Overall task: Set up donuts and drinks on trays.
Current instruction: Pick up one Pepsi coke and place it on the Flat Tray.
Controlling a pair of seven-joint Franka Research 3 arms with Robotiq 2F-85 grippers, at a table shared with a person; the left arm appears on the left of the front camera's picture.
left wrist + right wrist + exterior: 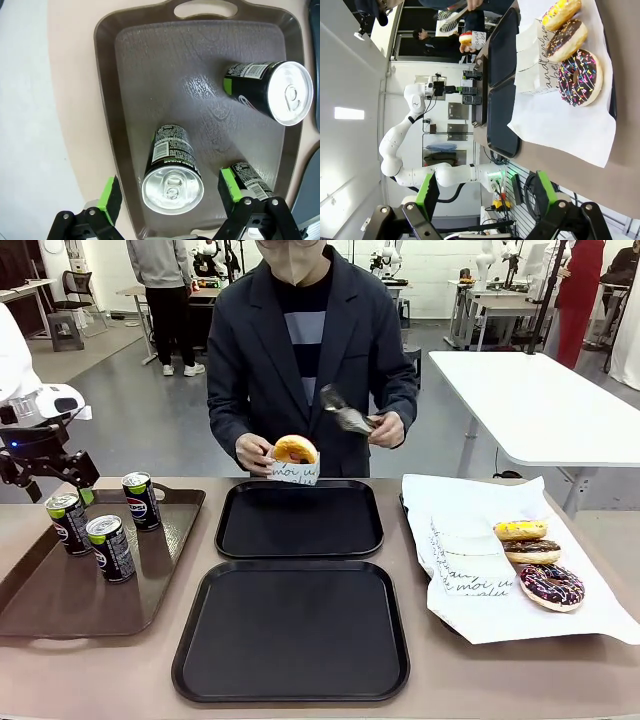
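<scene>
Left gripper (170, 196) — jaws spread wide, green pads (110, 199) standing clear on either side of a slim black soda can (172, 172) seen from above, silver top up. From the front, this gripper hangs over the far left corner of the brown handled plastic tray (60, 615), just above the drinks. Three cans stand upright on that tray: left can (67, 523), near can (110, 547), far can (141, 500).

Right gripper (486, 192): jaws also wide apart, held off the table's right end, well apart from the food.

Two black square plastic trays sit mid-table, the far tray (300, 522) just beyond the near tray (290, 632), rims almost touching.

Person at the far side: one hand (255, 452) holds a golden ring donut in a white paper sleeve (295, 455) over the far tray's back rim; the other hand (388, 428) holds metal tongs (345, 412).

White paper sheet (470, 615) lies at the right. On it, in a close row: yellow-glazed donut (520, 530), crumb-topped chocolate donut (532, 551), sprinkled chocolate donut (551, 586) — beside them, flat paper sleeves with black script (470, 562).
</scene>
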